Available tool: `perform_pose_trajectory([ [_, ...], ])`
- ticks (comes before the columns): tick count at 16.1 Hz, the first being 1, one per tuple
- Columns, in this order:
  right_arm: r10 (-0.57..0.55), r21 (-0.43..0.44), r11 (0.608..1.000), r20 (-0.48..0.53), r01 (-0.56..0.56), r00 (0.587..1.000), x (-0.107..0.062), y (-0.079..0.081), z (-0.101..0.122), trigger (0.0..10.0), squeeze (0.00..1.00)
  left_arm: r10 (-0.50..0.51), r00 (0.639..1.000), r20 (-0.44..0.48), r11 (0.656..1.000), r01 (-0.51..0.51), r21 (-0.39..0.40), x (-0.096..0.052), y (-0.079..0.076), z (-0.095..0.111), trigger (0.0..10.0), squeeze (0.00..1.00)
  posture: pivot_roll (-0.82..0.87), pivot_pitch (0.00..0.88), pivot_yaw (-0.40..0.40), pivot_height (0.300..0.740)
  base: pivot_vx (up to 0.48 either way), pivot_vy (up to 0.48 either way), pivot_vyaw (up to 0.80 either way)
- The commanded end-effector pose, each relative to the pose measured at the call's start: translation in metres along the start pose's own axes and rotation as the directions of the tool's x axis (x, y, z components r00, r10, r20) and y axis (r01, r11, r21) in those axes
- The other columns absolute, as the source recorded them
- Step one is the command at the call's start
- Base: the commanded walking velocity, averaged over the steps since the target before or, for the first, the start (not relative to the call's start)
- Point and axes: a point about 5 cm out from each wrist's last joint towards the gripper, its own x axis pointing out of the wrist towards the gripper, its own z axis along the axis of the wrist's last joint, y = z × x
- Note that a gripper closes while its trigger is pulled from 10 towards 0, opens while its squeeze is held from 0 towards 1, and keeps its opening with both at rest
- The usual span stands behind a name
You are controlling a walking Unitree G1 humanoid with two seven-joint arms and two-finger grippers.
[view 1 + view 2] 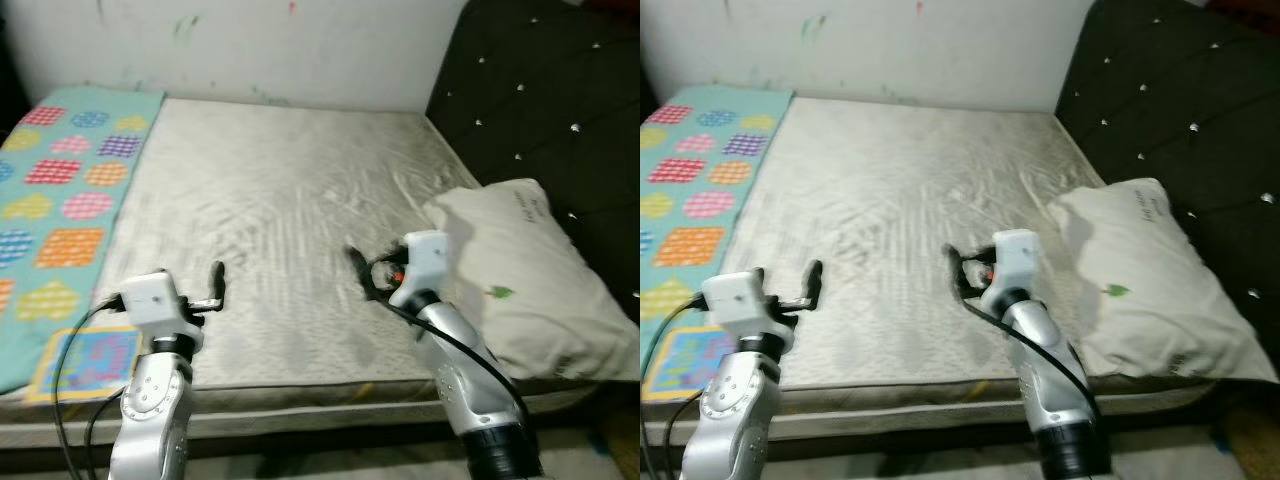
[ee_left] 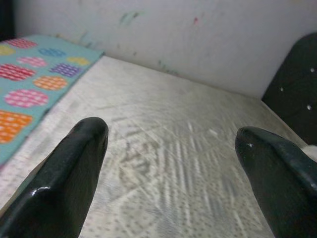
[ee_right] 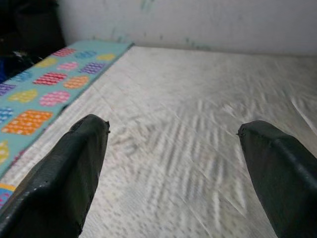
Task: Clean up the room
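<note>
A bare grey-beige mattress [image 1: 280, 180] lies before me, its sheet wrinkled. Along its left side lies a teal blanket [image 1: 60, 200] with coloured patches. A cream pillow [image 1: 520, 270] rests at the right, against the headboard. My left gripper [image 1: 212, 288] hovers over the mattress's front left part, open and holding nothing; in the left wrist view its fingers [image 2: 74, 168] stand wide apart. My right gripper [image 1: 362, 270] hangs over the middle front, just left of the pillow, also open and holding nothing, with its fingers [image 3: 74, 168] spread in the right wrist view.
A black tufted headboard [image 1: 540, 100] runs along the right side. A white wall [image 1: 300, 40] with small paint marks stands behind the bed. The mattress's front edge [image 1: 300, 400] is close below my arms.
</note>
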Motion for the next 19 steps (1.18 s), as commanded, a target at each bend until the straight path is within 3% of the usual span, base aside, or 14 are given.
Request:
perform_pose_trajectory([
  [1, -0.058, -0.023, 0.998, -0.029, 0.057, 0.998, -0.0050, -0.0179, -0.0047, 10.0, 0.00, -0.039, 0.999, 0.007, 0.999, 0.039, -0.005, 0.0008, -0.0131, 0.0003, 10.0, 0.00, -0.12, 0.015, -0.080, 0.740, 0.240, 0.416, 0.00],
  [8, -0.085, -0.032, 0.996, -0.050, 0.083, 0.995, -0.0108, -0.0229, -0.0113, 10.0, 0.00, -0.079, 0.997, 0.007, 0.997, 0.079, -0.003, 0.0063, -0.0181, 0.0016, 10.0, 0.00, -0.12, 0.022, -0.063, 0.740, 0.373, 0.296, 0.00],
  [13, -0.081, -0.039, 0.996, -0.055, 0.079, 0.995, -0.0101, -0.0224, -0.0118, 10.0, 0.00, -0.100, 0.995, 0.016, 0.995, 0.100, -0.001, 0.0032, -0.0188, 0.0026, 10.0, 0.00, -0.12, 0.032, -0.069, 0.740, 0.076, 0.000, 0.00],
  [19, -0.078, -0.044, 0.996, -0.053, 0.075, 0.996, -0.0106, -0.0231, -0.0114, 10.0, 0.00, -0.113, 0.993, 0.016, 0.994, 0.113, -0.012, 0.0018, -0.0215, 0.0018, 10.0, 0.00, -0.12, 0.034, -0.068, 0.740, 0.442, 0.000, 0.00],
])
